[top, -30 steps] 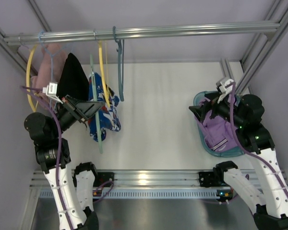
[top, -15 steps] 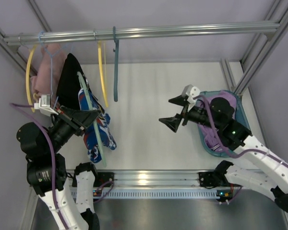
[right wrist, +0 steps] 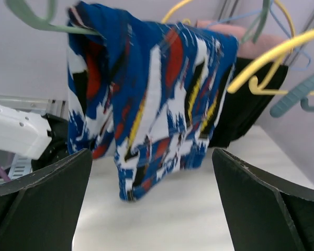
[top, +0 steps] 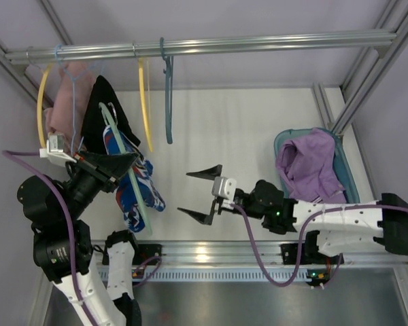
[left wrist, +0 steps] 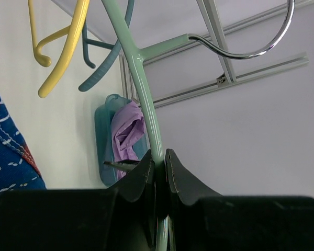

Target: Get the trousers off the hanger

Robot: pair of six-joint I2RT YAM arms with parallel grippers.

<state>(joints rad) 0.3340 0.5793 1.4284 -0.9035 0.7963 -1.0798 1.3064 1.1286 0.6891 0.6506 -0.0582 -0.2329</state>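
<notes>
The bright-blue patterned trousers hang folded over the mint-green hanger, off the rail at the left of the table. My left gripper is shut on one arm of the hanger, away from the metal hook. My right gripper is wide open and empty, well above the table, pointing left at the trousers and apart from them. In the right wrist view the trousers hang ahead between my fingers, with the hanger's end at the top left.
A rail runs across the back with two yellow hangers, a slate-blue hanger, a black garment and a pink one. A teal basket with a purple cloth sits at the right.
My right arm swung left from the basket across the table, its open gripper now facing the trousers. My left gripper has kept the hanger and trousers off the rail.
</notes>
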